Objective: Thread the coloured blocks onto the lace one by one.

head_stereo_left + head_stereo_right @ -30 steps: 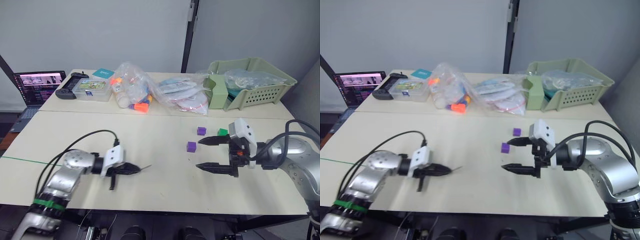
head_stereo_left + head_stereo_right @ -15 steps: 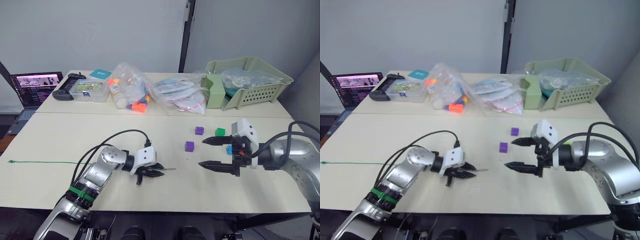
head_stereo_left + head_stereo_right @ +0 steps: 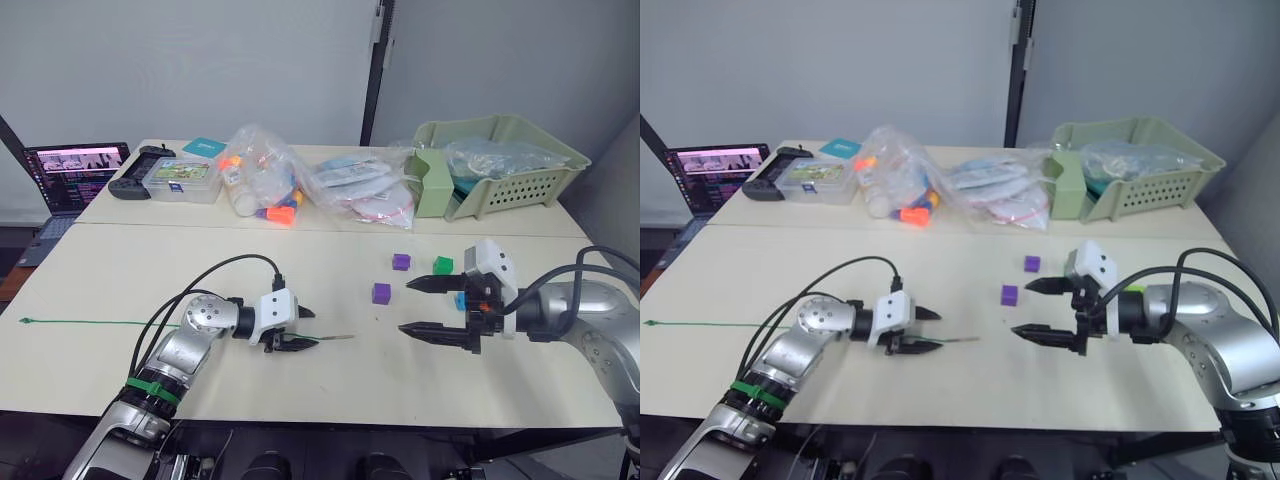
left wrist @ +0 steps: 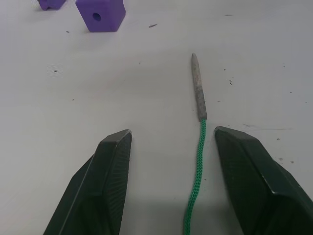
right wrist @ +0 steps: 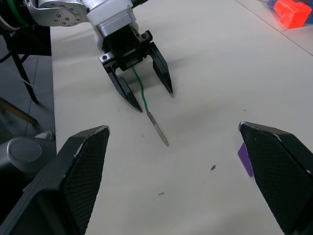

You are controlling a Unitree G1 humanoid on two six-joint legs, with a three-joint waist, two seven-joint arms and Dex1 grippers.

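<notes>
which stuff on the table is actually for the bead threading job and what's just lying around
For the job:
- lace, with its grey tip
- purple blocks
- dark green block
- blue block
- left gripper and right gripper, both open

Lying about:
- plastic bags of toy pieces
- green basket
- laptop
- clear box
- black controller

Cream table (image 3: 150, 260), grey wall (image 3: 200, 60)

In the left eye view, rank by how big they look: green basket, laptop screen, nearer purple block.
1. Green basket, clearly largest.
2. Laptop screen, near the picture edge.
3. Nearer purple block, smallest, though it sits closer to the camera than the other two.
</notes>
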